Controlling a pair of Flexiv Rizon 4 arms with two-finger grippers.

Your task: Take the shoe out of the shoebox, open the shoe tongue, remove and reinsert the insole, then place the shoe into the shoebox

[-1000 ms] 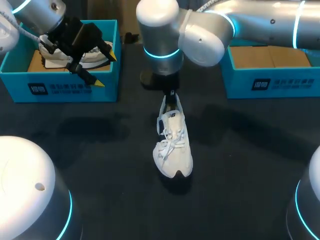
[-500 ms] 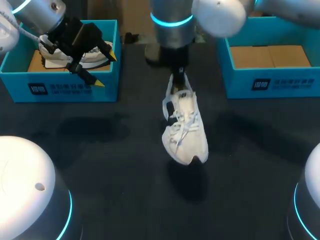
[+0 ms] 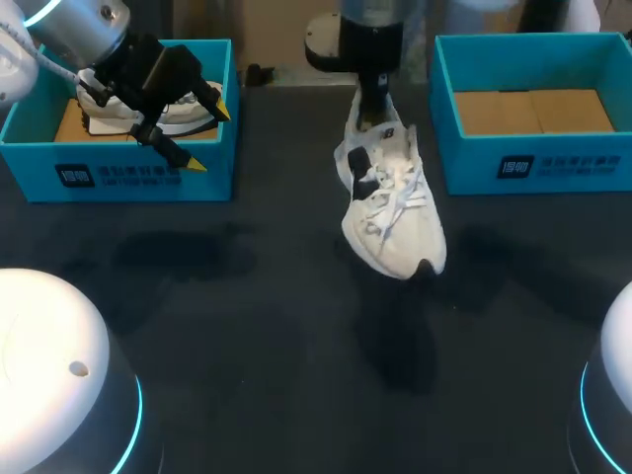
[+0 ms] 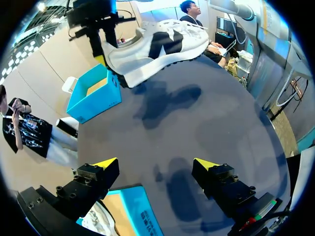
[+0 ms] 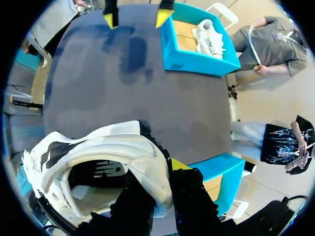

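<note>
A white lace-up shoe [image 3: 395, 212] hangs toe-down above the dark table, clear of the surface. My right gripper [image 3: 373, 117] is shut on its heel rim. In the right wrist view the heel wall [image 5: 152, 177] is pinched between the dark fingers of that gripper [image 5: 160, 189]. The blue shoebox [image 3: 533, 163] at the right shows only its brown cardboard floor. My left gripper [image 3: 205, 135] stands open over the front wall of the left blue box [image 3: 118, 178]. In the left wrist view, nothing lies between its yellow tips [image 4: 156, 164], and the hanging shoe [image 4: 157, 46] is far ahead.
Inside the left blue box [image 5: 197, 61] lies a second white shoe [image 3: 123, 117]. The right shoebox [image 4: 96, 96] stands just to the right of the hanging shoe. Two white arm bases [image 3: 49, 375] fill the near corners of the table. Dark tabletop [image 3: 257, 326] lies between the boxes.
My right arm has lifted the shoe off the table and carried it back and to the right, toward the right shoebox. The left arm has kept still.
</note>
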